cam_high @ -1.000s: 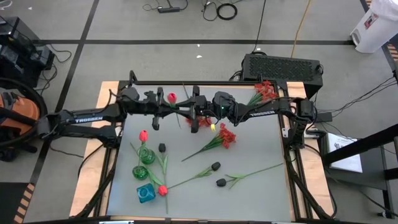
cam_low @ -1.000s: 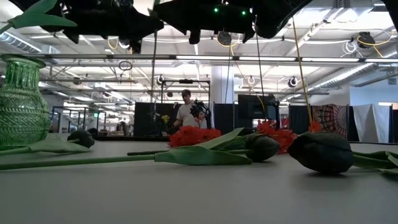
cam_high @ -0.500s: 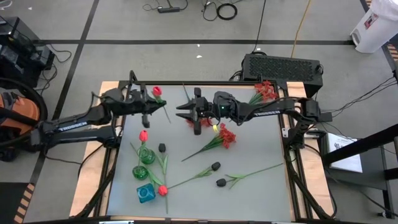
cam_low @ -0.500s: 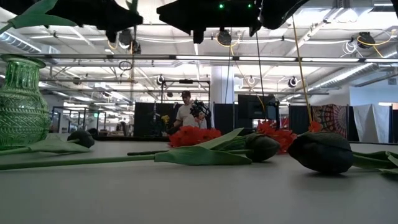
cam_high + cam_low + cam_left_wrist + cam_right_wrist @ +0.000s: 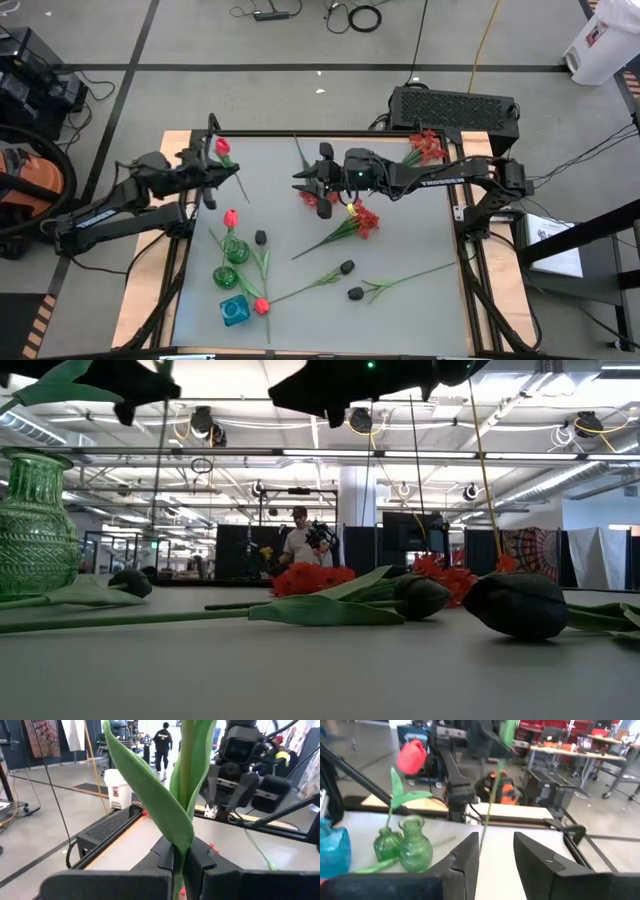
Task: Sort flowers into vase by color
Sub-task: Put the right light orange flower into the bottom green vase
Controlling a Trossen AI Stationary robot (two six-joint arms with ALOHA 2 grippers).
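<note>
left gripper (image 5: pixel 205 178): we see it at the table's far-left corner, fingers clamped tight on the stem of a red tulip (image 5: pixel 221 147). Left wrist view shows the stem and a broad green leaf (image 5: pixel 150 800) rising straight out from between the closed fingers (image 5: pixel 167 857).
held tulip: bloom sits just beyond the gripper toward the far edge, stem trails back over the table (image 5: pixel 400 230).
right gripper (image 5: pixel 303 186): we see it over the far-middle of the table, jaws parted, nothing between them in the right wrist view. Frilly red blooms (image 5: pixel 363 220) lie on the table just beside it.
vases: two green vases (image 5: pixel 231 262) and a blue vase (image 5: pixel 234 311) stand in a row near the left edge. We see one red tulip (image 5: pixel 231 218) standing in the green vase next to the blue one; right wrist view confirms that (image 5: pixel 412 756).
flowers on table: a black bud (image 5: pixel 260 238) just right of the green vases, two more black buds (image 5: pixel 347 267) near the middle, a red bud (image 5: pixel 261 306) touching or just beside the blue vase, we cannot tell which.
far-right corner: another frilly red cluster (image 5: pixel 427 146) at the table edge, by a black box (image 5: pixel 455 105).
low view: green vase (image 5: pixel 35 525) at left, black bud (image 5: pixel 518 603) close at right, a person (image 5: pixel 298 545) standing far back in the room.
</note>
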